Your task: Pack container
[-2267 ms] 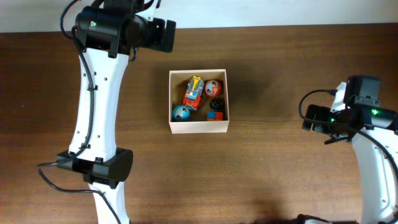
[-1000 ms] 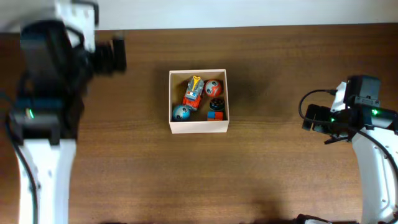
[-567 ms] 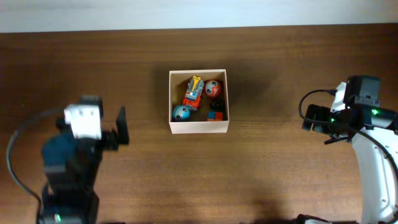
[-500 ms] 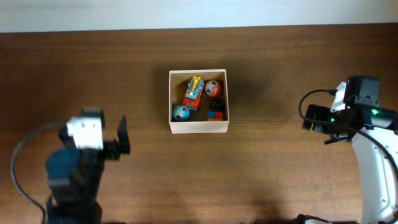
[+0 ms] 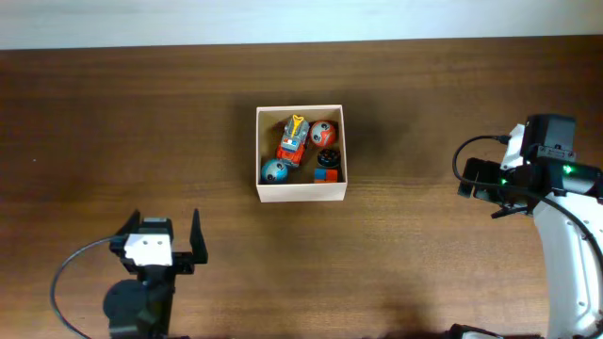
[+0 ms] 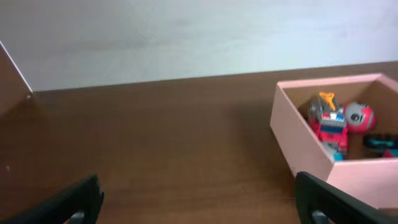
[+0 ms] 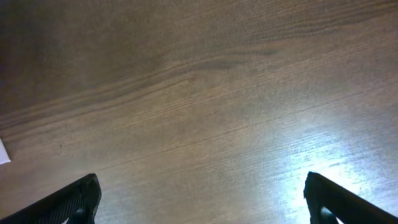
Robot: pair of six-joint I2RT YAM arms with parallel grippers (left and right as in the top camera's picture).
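Observation:
The container (image 5: 301,193) is a square white-walled box in the middle of the table. It holds a red toy truck (image 5: 293,138), a red ball (image 5: 323,131), a blue ball (image 5: 274,170) and a small red and blue block (image 5: 326,173). My left gripper (image 5: 163,222) is open and empty at the front left, well apart from the box. In the left wrist view the container (image 6: 298,140) is ahead to the right, with the truck (image 6: 328,124) inside, and the gripper (image 6: 199,208) is open. My right gripper (image 5: 468,179) is at the right; its own view (image 7: 202,205) shows it open over bare wood.
The table top is dark brown wood (image 5: 424,273). A pale wall (image 6: 186,37) runs behind the table's far edge. A white sliver (image 7: 3,150) shows at the left edge of the right wrist view.
My left arm has swung from the back left, near the container, down to the front left of the table. The right arm and the container's toys have not moved.

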